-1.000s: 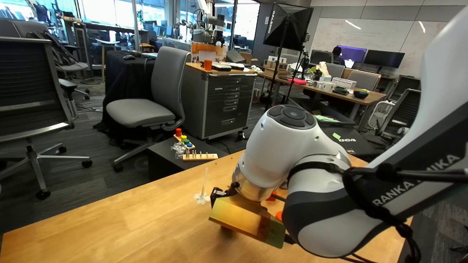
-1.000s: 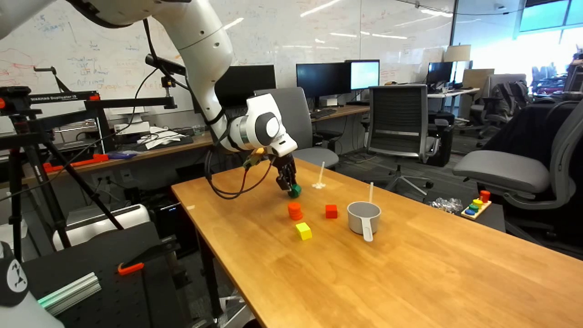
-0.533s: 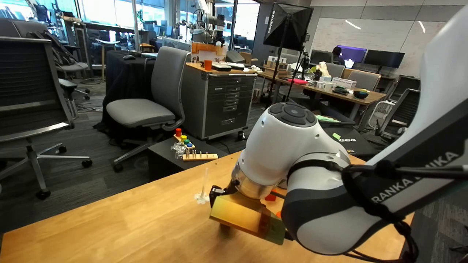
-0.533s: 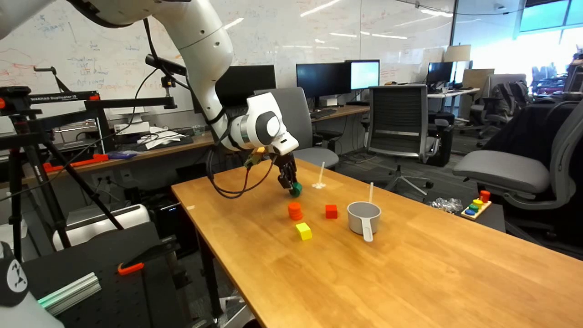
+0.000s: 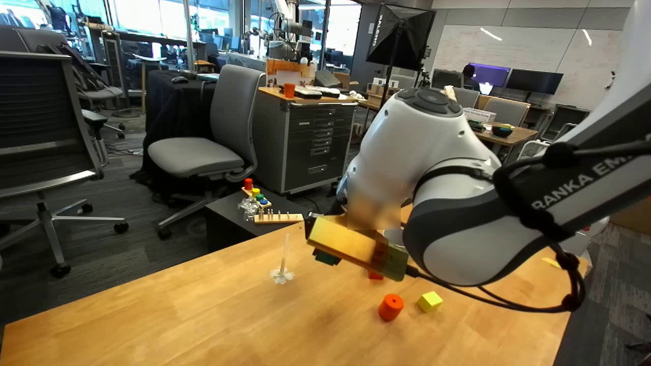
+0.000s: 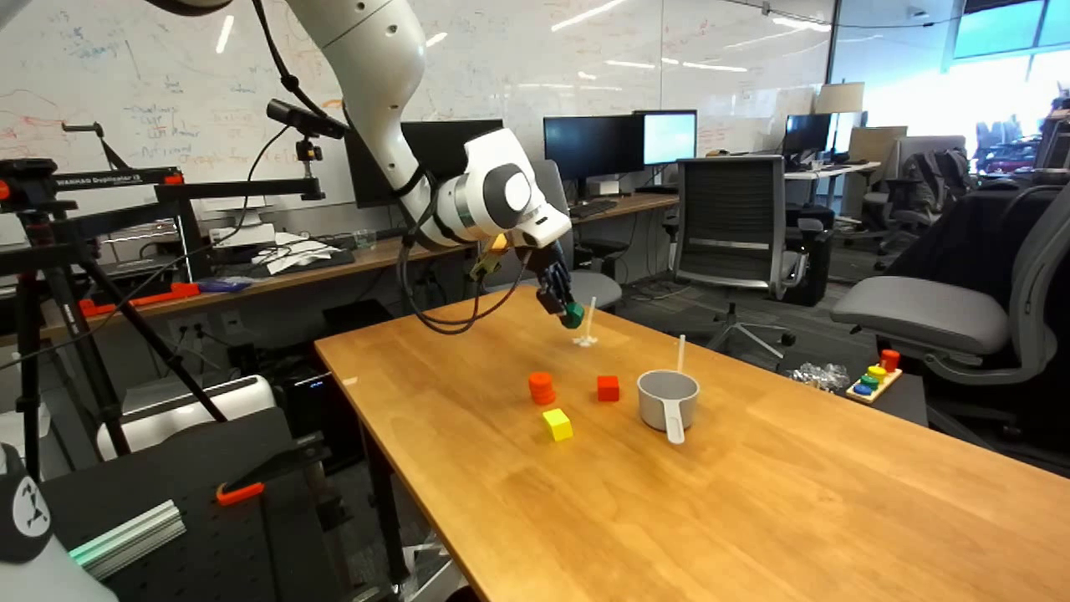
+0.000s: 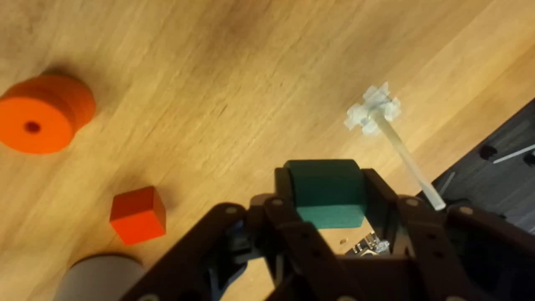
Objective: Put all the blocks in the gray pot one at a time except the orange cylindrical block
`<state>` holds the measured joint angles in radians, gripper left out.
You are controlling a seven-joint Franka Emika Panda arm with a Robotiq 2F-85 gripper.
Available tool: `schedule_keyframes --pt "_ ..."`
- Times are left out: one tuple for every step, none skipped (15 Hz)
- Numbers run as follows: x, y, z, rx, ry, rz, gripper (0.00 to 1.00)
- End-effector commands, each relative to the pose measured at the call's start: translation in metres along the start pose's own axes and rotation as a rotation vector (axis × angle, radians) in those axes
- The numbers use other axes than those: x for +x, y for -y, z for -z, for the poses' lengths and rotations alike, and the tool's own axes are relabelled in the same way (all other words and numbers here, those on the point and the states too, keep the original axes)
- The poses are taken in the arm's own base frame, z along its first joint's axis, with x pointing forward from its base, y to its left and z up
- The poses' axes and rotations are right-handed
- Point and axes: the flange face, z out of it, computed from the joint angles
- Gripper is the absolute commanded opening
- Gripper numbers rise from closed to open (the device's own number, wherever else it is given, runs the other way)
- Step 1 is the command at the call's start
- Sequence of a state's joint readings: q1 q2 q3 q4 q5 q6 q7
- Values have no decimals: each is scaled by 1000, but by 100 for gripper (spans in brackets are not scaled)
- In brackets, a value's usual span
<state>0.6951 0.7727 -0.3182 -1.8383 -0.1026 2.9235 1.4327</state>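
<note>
Risen since earlier, my black gripper [image 7: 327, 188] is pinching the dark green block [image 6: 573, 315], which I should centre above the round gray pot [image 6: 652, 408] before releasing.

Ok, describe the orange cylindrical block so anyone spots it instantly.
On the wooden table, in an exterior view, find the gray pot. Left past the red block, behind the yellow block, stands the orange cylindrical block. Unlike those cubes, it is round, with a hole on top.
</note>
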Motion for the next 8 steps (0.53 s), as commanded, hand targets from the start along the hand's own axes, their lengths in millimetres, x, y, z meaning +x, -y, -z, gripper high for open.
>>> schedule_keyframes --pt "34 -27 38 -25 -48 -22 20" --pt "45 -35 44 -31 -62 -34 20" --pt "56 -43 49 -37 -76 -49 20" --pt "67 -50 53 -46 -88 -59 20" --pt "78 -58 56 -52 -101 -71 20" --pt "87 -65 59 -62 -113 -77 20" --pt "96 -72 61 -68 -123 -87 20" --pt "103 -79 63 -71 -130 -99 20"
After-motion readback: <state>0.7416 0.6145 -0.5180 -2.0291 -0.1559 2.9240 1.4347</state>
